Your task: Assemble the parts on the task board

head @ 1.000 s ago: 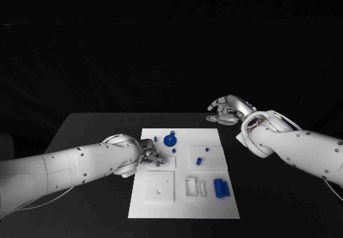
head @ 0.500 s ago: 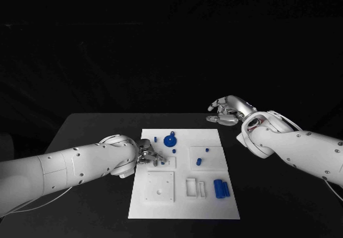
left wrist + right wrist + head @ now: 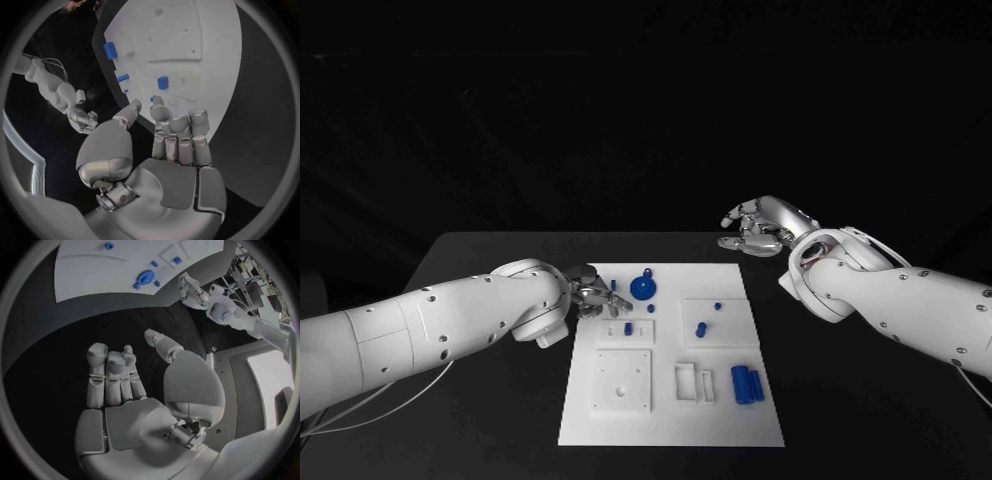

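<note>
The white task board [image 3: 672,400] lies in the middle of the table. A round blue part [image 3: 643,287] stands near its far edge, also seen in the right wrist view [image 3: 146,276]. A small blue peg [image 3: 627,327] stands in a raised white square [image 3: 163,82]. Two blue cylinders [image 3: 747,383] lie near the board's right edge. My left hand [image 3: 596,297] hovers over the board's far left part, fingers bent and thumb apart, holding nothing [image 3: 169,135]. My right hand [image 3: 759,225] hangs off the board beyond its far right corner, with nothing in it [image 3: 125,380].
More small blue pegs [image 3: 702,327] stand on the right middle square, and one [image 3: 651,308] sits near the round part. A larger white square plate [image 3: 623,378] and a white slotted block [image 3: 691,378] sit on the board's near half. Black table [image 3: 488,260] surrounds the board.
My left hand has drawn back from the small raised square toward the board's far left edge, and a blue peg stands uncovered there. The right hand has stayed put.
</note>
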Tool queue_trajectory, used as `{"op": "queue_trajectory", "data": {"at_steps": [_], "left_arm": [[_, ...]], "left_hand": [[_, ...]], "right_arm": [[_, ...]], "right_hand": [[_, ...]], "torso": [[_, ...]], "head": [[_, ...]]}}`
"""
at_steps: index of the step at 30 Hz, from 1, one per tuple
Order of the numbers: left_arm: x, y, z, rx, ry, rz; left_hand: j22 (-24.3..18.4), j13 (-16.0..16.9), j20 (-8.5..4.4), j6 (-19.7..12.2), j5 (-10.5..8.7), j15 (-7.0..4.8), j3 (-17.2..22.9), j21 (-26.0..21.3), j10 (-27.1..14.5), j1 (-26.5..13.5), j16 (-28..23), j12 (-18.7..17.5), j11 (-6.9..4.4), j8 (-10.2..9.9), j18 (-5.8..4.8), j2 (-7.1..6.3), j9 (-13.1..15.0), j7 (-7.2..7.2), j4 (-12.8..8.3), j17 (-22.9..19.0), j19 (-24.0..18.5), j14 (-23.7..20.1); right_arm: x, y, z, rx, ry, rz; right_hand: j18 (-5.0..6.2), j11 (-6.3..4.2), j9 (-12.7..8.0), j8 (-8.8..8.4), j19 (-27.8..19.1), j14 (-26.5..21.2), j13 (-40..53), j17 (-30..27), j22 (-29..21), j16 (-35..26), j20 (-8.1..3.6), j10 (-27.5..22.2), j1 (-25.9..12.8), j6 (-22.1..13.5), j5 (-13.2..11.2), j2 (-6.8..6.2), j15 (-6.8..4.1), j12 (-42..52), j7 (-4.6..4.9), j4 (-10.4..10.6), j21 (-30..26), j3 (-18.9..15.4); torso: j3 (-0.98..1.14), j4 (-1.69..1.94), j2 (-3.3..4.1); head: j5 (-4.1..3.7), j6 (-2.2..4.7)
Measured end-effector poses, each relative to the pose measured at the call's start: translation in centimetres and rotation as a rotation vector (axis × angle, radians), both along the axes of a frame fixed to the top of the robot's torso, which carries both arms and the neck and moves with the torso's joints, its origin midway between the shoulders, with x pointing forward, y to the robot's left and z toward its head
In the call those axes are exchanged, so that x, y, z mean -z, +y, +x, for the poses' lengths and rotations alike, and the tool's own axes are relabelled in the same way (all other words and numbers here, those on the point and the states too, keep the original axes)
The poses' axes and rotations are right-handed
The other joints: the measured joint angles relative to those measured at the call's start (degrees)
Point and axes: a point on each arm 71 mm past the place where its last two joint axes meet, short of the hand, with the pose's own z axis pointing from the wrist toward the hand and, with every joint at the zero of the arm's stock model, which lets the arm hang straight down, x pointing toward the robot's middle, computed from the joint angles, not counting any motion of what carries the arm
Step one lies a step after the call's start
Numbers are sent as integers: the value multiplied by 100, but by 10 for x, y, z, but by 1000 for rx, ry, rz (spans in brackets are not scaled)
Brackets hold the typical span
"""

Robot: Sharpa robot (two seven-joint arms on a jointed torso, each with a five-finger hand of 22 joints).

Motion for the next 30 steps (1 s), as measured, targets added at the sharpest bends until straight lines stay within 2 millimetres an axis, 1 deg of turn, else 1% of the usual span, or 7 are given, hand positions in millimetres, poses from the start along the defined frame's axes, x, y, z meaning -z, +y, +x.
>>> {"op": "queue_trajectory", "data": {"at_steps": [7, 10, 13, 20, 25, 26, 30], "left_arm": [[-22, 15, 16, -48, -30, -18], [-22, 20, 20, -68, -28, -19], [-22, 22, 25, -82, -26, -18], [-28, 21, 41, -99, -45, 5], [-29, 21, 54, -101, -55, 50], [-28, 20, 57, -97, -53, 66], [-28, 15, 64, -85, -50, 99]], "left_hand": [[-63, -110, 46, -224, 90, 82, -2, -141, -170, 102, -172, -157, 107, -124, -5, 11, -91, 121, -129, -99, -108, -142], [-68, -131, 66, -249, 90, 103, 3, -160, -170, 140, -189, -176, 108, -126, -4, 49, -98, 134, -165, -119, -128, -163], [-74, -135, 45, -251, 90, 111, -13, -175, -210, 172, -189, -177, 109, -153, -92, 81, -105, 134, -181, -127, -148, -171], [-81, -152, 45, -252, 90, 112, -14, -183, -210, 178, -189, -176, 108, -153, -91, 87, -114, 133, -212, -136, -148, -172], [-92, -170, 45, -265, 1, 114, -52, -211, -210, 84, -210, -176, 108, -152, -91, 9, -137, 145, -74, -158, -148, -173], [-98, -177, 45, -275, 1, 115, -44, -239, -210, 2, -210, -176, 108, -152, -91, 6, -145, 153, 18, -162, -148, -175], [-98, -177, 45, -282, -21, 123, -37, -239, -210, -28, -210, -176, 108, -153, -91, -11, -145, 147, 71, -162, -148, -182]], "right_arm": [[1, -2, 1, 7, 1, -1], [1, -3, 2, 8, 1, 0], [1, -3, 2, 8, 2, 0], [1, -2, 2, 7, 2, 1], [1, -1, 2, 5, 2, 2], [1, 0, 2, 4, 2, 3], [1, 2, 2, 0, 2, 4]], "right_hand": [[0, 0, 0, 0, 0, 0, 0, 0, 0, 0, 0, 0, 0, -3, 0, 0, 0, 0, 1, 0, 0, 0], [-1, 0, 0, 0, -1, 0, 0, 0, 0, 0, 1, 0, 0, -16, 0, 0, 0, 0, -3, 0, 0, 0], [0, 0, 0, 0, -1, 0, -1, -1, 0, 0, 1, 0, 0, -17, 0, 0, 0, 0, -3, 0, 0, 0], [0, 0, 0, 0, 13, 0, -4, -1, -1, 0, -11, 0, 0, -17, 0, 0, 0, 0, -3, 0, 0, 0], [0, 0, 0, 0, 15, 0, -4, -1, -1, 0, -13, 0, 0, -18, 0, 0, 0, 0, -3, 0, 0, 0], [-1, 0, 0, 0, 15, 0, -4, -1, -1, 0, -13, 0, 0, -18, 0, 0, 0, 0, -3, 0, 0, 0], [0, 0, 0, 0, 15, 0, -4, -2, -1, 0, -13, 0, 0, -18, 0, 0, 0, 1, -4, 0, -2, 0]], "torso": [[4, -2, 1], [4, -4, 2], [1, -5, 5], [1, -5, 10], [-4, -7, 13], [-3, -8, 13], [-7, -15, 18]], "head": [[1, 49], [4, 70], [7, 86], [18, 126], [32, 142], [36, 143], [37, 143]]}}
